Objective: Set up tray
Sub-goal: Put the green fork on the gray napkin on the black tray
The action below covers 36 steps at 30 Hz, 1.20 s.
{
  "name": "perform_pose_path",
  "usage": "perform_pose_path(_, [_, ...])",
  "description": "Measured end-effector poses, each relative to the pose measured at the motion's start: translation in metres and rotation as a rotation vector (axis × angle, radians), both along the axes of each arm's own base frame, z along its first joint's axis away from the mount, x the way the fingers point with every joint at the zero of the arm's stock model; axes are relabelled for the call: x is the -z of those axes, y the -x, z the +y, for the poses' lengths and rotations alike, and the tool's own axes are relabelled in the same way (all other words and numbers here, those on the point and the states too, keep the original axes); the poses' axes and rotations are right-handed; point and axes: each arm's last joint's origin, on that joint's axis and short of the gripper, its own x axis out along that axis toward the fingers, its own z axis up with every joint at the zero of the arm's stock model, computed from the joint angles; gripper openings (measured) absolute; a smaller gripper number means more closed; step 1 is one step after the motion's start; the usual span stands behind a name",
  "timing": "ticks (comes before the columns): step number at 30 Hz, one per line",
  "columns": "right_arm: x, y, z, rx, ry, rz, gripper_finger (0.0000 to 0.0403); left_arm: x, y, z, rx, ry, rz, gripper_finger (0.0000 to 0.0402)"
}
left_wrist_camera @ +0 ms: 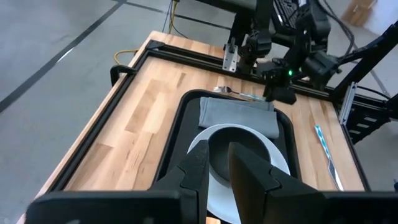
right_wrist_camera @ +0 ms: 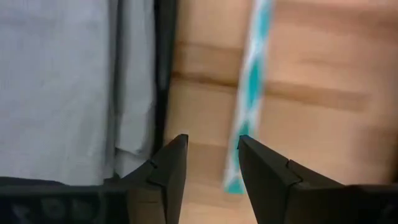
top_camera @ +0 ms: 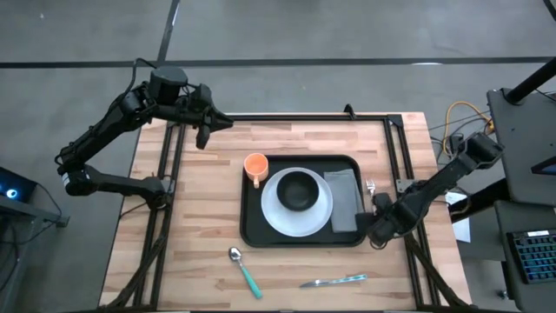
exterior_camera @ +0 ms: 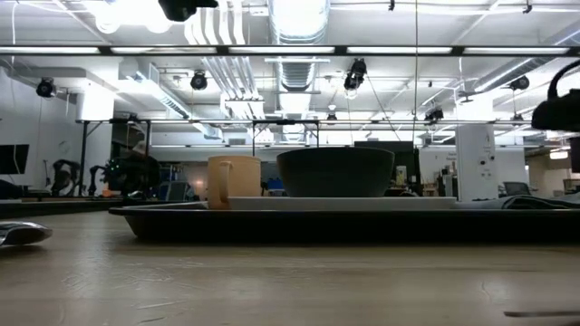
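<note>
Four items already sit on the black tray (top_camera: 252, 228) at the middle of the wooden desk (top_camera: 195, 200): a white plate (top_camera: 276, 217) carrying a black bowl (top_camera: 298, 189), an orange cup (top_camera: 255, 165) at the tray's far-left corner, and a folded grey napkin (top_camera: 344, 200) along its right side. Cutlery appears to be what is left (a judgement from the layout): a teal-handled spoon (top_camera: 244, 269) and a teal-handled knife (top_camera: 334, 281) lie on the bare desk near its front edge, and a third teal-handled utensil (right_wrist_camera: 249, 93) lies just beside the tray's right rim. The right claw (right_wrist_camera: 208, 158) hangs low over that utensil's handle, fingers spread, gripping nothing. The left claw (left_wrist_camera: 216, 163) waits raised at the desk's far-left corner, fingers slightly parted and empty.
</note>
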Motion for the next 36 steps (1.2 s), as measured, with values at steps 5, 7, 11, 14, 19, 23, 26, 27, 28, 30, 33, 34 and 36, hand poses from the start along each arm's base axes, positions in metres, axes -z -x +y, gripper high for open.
perform_pose_path(5, [0.016, -0.003, 0.004, 0.023, -0.026, 0.031, 0.0132, -0.001, 0.000, 0.000, 0.000, -0.005, -0.007, 0.0043])
perform_pose_path(7, [0.018, -0.003, 0.004, 0.035, -0.028, 0.037, 0.0131, -0.002, 0.000, 0.000, 0.000, -0.006, -0.009, 0.0043])
perform_pose_path(11, [0.017, -0.004, 0.005, 0.029, -0.027, 0.050, 0.0126, -0.007, 0.002, -0.001, 0.000, -0.016, -0.024, 0.0043])
perform_pose_path(14, [0.014, -0.003, 0.006, 0.019, -0.023, 0.041, 0.0123, -0.010, 0.003, -0.002, 0.001, -0.024, -0.032, 0.0043])
perform_pose_path(19, [0.000, 0.005, 0.002, 0.040, 0.001, 0.064, 0.0128, -0.012, 0.003, -0.002, 0.004, -0.038, -0.043, 0.0043])
perform_pose_path(23, [-0.019, 0.016, -0.004, 0.038, 0.048, 0.108, 0.0136, -0.011, 0.003, -0.002, 0.004, -0.037, -0.041, 0.0043])
perform_pose_path(26, [-0.021, 0.020, -0.002, 0.012, 0.033, 0.087, 0.0142, -0.011, 0.002, -0.001, 0.004, -0.035, -0.038, 0.0043])
perform_pose_path(27, [-0.021, 0.021, -0.001, 0.003, 0.029, 0.092, 0.0144, -0.010, 0.002, -0.001, 0.004, -0.034, -0.036, 0.0043])
perform_pose_path(28, [-0.020, 0.021, -0.001, 0.002, 0.028, 0.103, 0.0146, -0.009, 0.002, -0.001, 0.004, -0.033, -0.034, 0.0043])
perform_pose_path(30, [-0.018, 0.021, 0.000, 0.011, 0.026, 0.126, 0.0149, -0.009, 0.002, -0.001, 0.004, -0.032, -0.032, 0.0043])
perform_pose_path(33, [-0.012, 0.021, 0.002, 0.037, 0.023, 0.174, 0.0151, -0.010, 0.002, -0.001, 0.004, -0.034, -0.036, 0.0043])
perform_pose_path(34, [-0.010, 0.021, 0.002, 0.041, 0.021, 0.188, 0.0151, -0.010, 0.002, -0.001, 0.005, -0.034, -0.036, 0.0043])
perform_pose_path(36, [-0.005, 0.021, 0.003, 0.047, 0.011, 0.211, 0.0150, -0.010, 0.002, -0.001, 0.005, -0.033, -0.035, 0.0043])
